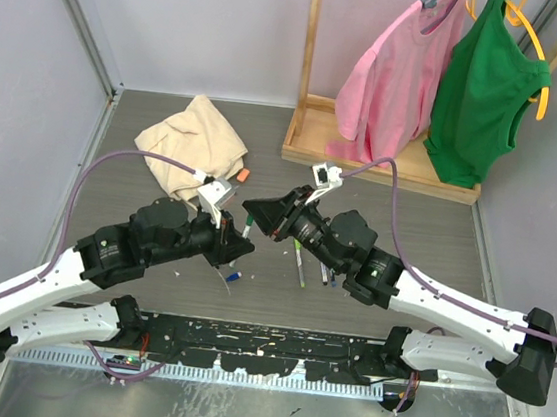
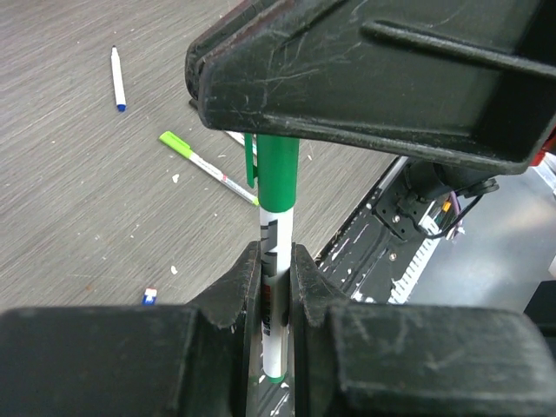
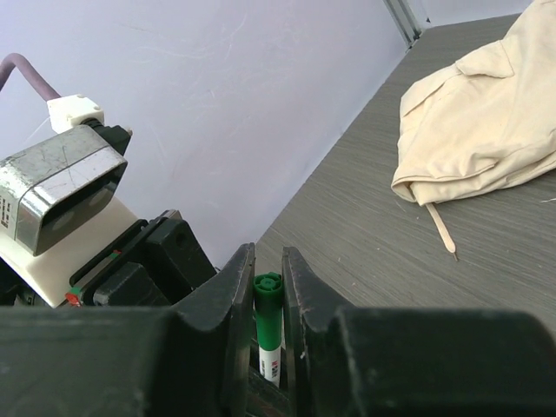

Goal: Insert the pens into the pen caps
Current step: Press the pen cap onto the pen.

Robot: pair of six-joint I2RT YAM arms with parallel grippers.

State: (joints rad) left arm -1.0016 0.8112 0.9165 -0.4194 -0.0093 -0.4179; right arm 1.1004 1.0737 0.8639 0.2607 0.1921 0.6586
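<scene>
The left fingers (image 2: 234, 291) clamp a white pen (image 2: 276, 239) upright by its barrel. Its upper end sits in a green cap (image 2: 279, 174), which runs up between the right fingers (image 2: 347, 87). Back from the desk's (image 2: 69, 200) near edge lie a blue-tipped pen (image 2: 116, 78), a lime-capped pen (image 2: 208, 168) and a small blue cap (image 2: 149, 296).

My overhead camera looks down from behind the arm bases over the counter (image 1: 457, 229). Each wrist camera sits close behind its fingers: left fingers (image 2: 230, 300), right fingers (image 3: 230, 295); both see one green-capped pen (image 2: 278, 169).
</scene>
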